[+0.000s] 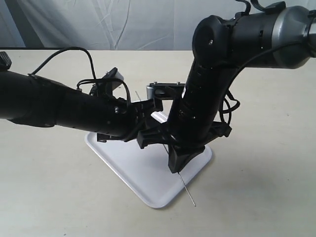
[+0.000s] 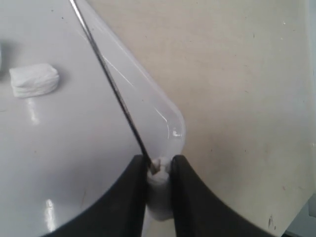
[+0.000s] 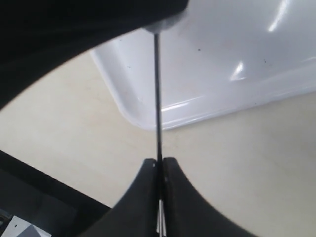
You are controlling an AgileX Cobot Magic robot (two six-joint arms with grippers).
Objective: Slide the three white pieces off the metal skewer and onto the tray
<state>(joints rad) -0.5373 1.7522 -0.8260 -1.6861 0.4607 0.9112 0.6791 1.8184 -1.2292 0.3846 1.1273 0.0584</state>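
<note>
The metal skewer [image 3: 158, 94] is pinched by the right gripper [image 3: 159, 165] over the tray [image 1: 148, 181]; a skewered white piece [image 2: 159, 196] is squeezed by the left gripper [image 2: 158, 167], and a loose white piece [image 2: 33, 80] is seen lying on it.

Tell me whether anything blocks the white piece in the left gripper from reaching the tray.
Nothing visible does. The left gripper pinches the white piece by a corner of the tray; the metal skewer runs through it, and the loose piece lies well apart.
</note>
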